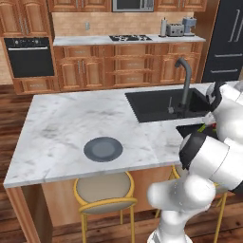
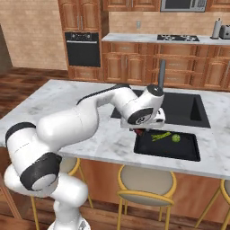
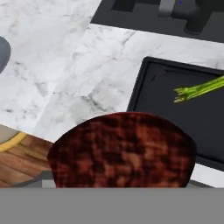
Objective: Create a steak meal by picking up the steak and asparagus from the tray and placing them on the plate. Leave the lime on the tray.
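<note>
I have the steak [image 3: 122,151] gripped in the fingers, lifted just beside the tray [image 2: 148,148] where the asparagus [image 2: 161,135] and lime [image 2: 175,138] lie; next I judge it must travel across the counter [image 1: 71,118] to the plate [image 1: 103,149].

Kitchen island and back wall, as you see them from the base.

You have a white marble island counter [image 1: 71,118] with a black sink basin [image 1: 156,107] and dark curved faucet [image 1: 185,80] set in it; yellow-framed stools [image 1: 104,192] tuck under its near edge. Behind, wooden cabinets [image 1: 95,71] hold a black wall oven [image 1: 29,57], a gas cooktop [image 1: 129,37], a toaster [image 1: 174,29] and a microwave [image 1: 133,4] above.
</note>
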